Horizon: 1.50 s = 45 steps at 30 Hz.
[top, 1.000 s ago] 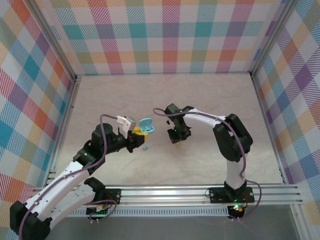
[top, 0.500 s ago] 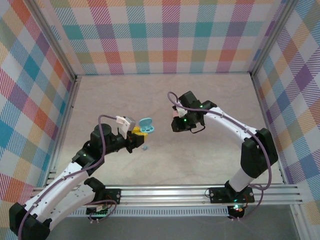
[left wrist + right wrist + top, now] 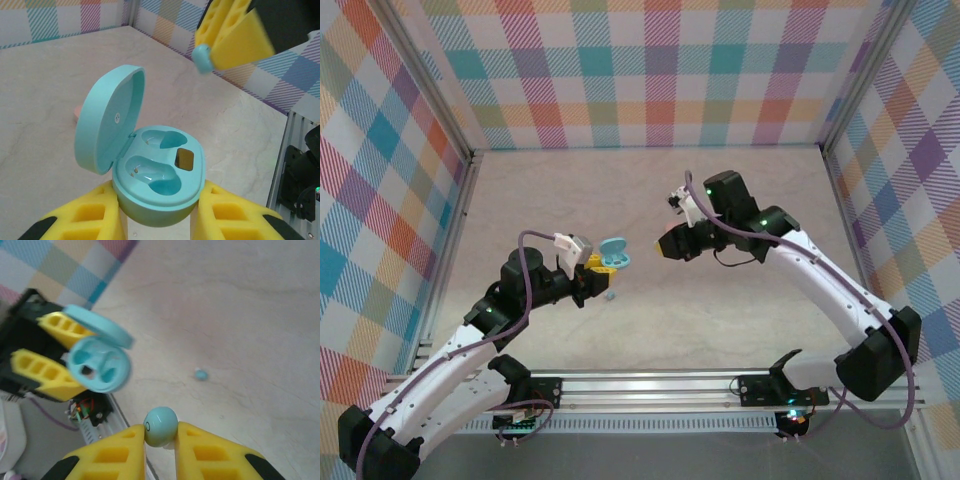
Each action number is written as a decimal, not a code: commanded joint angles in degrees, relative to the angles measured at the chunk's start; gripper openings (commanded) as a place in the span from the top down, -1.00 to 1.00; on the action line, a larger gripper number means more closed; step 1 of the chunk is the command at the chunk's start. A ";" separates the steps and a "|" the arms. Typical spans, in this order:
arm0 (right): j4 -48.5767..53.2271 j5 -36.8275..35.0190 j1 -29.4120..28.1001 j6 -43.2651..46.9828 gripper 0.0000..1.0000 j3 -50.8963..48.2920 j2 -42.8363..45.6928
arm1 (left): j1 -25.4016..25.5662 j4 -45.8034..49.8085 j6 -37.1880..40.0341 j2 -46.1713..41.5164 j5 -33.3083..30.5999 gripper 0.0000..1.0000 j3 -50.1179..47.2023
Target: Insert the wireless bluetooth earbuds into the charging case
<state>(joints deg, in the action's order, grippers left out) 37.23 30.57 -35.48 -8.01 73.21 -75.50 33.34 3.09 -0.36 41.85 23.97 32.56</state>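
While the open blue charging case [image 3: 165,200] (both wells [image 3: 150,172] empty) is clamped in the closed left gripper [image 3: 159,222], one loose earbud [image 3: 611,296] is noted on the table [image 3: 720,320] beside it. A blue earbud [image 3: 160,426] is pinched by the closed right gripper [image 3: 160,440], well apart. It should be aligned over a matching well before being lowered.

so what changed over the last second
the right end effector rose off the table while its arm swung out to the right; it is carrying a light blue earbud. unchanged: the left end effector gripping the open blue case, and the other blue earbud lying on the table.
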 commanded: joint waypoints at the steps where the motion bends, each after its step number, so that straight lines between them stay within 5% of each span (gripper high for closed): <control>1: -2.33 6.41 -1.78 5.47 0.60 2.40 1.99 | -0.12 -0.72 0.45 0.24 2.04 0.65 2.52; 24: -7.00 13.98 -6.34 8.80 0.60 4.98 -4.68 | -0.12 -4.40 -1.30 1.92 5.65 0.65 3.44; 45: -3.33 7.66 -6.35 11.53 0.60 6.30 -6.56 | -0.12 -3.71 -0.50 1.92 6.69 0.65 4.80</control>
<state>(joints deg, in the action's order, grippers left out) 33.23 37.93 -41.45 1.89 77.80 -81.32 33.34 0.95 -0.80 43.88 29.12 35.51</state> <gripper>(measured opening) 0.202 0.301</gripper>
